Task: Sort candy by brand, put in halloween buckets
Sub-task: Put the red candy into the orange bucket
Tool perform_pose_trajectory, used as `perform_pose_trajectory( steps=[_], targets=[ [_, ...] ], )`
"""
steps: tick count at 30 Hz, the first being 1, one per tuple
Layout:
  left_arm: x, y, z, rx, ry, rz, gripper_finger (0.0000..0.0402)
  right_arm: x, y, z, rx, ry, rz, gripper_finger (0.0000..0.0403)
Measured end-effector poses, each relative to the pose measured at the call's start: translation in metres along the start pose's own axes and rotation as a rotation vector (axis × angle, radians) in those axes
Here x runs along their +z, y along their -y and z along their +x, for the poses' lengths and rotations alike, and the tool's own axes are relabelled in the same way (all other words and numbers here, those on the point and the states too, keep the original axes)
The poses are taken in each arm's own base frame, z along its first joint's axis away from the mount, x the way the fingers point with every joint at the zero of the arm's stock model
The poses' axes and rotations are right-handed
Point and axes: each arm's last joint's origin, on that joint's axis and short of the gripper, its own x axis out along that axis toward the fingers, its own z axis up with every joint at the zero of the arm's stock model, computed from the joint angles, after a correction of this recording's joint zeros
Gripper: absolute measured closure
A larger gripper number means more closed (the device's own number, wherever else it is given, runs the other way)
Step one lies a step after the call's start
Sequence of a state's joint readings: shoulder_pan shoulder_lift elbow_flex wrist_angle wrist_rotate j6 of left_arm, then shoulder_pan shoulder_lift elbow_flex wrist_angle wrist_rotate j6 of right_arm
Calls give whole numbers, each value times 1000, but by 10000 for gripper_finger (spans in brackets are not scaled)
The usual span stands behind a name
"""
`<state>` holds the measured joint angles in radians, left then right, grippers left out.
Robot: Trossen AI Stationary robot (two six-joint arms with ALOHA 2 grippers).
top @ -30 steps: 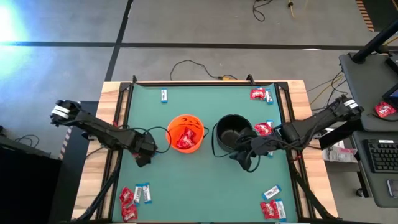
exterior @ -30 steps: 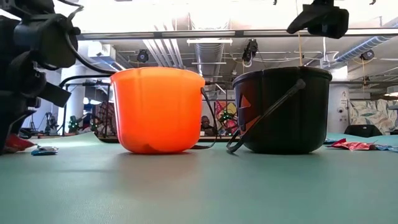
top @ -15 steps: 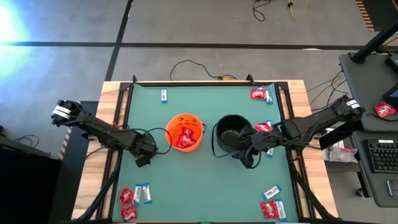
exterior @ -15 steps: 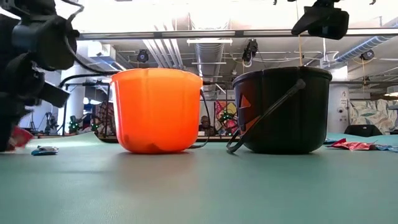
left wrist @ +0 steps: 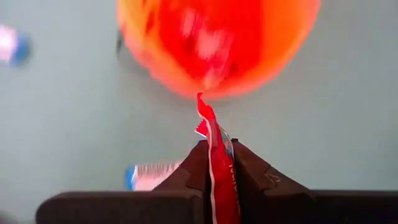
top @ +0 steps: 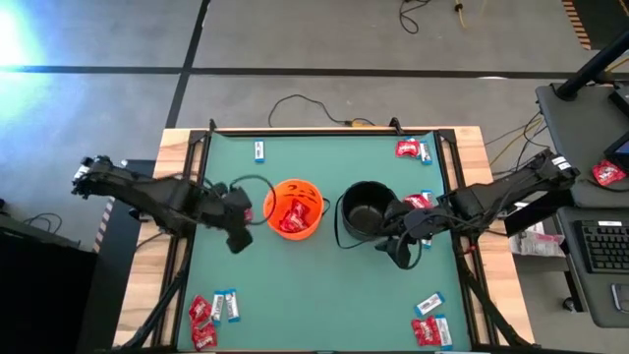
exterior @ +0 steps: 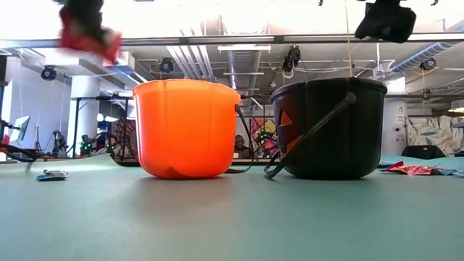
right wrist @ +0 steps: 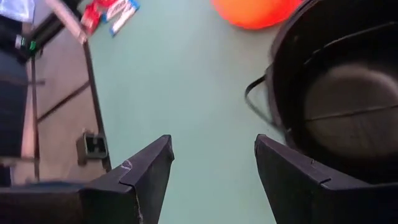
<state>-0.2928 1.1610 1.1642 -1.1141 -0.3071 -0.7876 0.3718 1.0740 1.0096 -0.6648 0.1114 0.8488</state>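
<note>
Left gripper (left wrist: pixel 217 163) pinches a red packet (left wrist: pixel 219 171) beside the orange bucket (top: pixel 294 208); right gripper (right wrist: pixel 212 163) half open next to black bucket (top: pixel 367 213).

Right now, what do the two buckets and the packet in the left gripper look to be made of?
Orange bucket: likely moulded plastic, smooth and slightly glossy, light glowing through its wall. Black bucket: also likely plastic, opaque with a soft sheen, and a thin dark handle. Red packet pinched in the left gripper: looks like thin wrapper film or foil, with a crimped, jagged end.
</note>
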Motion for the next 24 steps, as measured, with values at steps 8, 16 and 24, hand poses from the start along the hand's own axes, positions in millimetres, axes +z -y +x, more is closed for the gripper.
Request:
perform_pose_trajectory(
  steps=[8,16,24],
  targets=[
    [57,21,34,79,120,-42,382,-16,-9,-2,-16,-23,-184,184],
    [96,23,118,181,-36,-112,381,-57,-38,-7,115,-171,-157,184],
    [117,19,146,278,-148,-183,329,-127,-76,-18,197,-191,-195,184]
  ],
)
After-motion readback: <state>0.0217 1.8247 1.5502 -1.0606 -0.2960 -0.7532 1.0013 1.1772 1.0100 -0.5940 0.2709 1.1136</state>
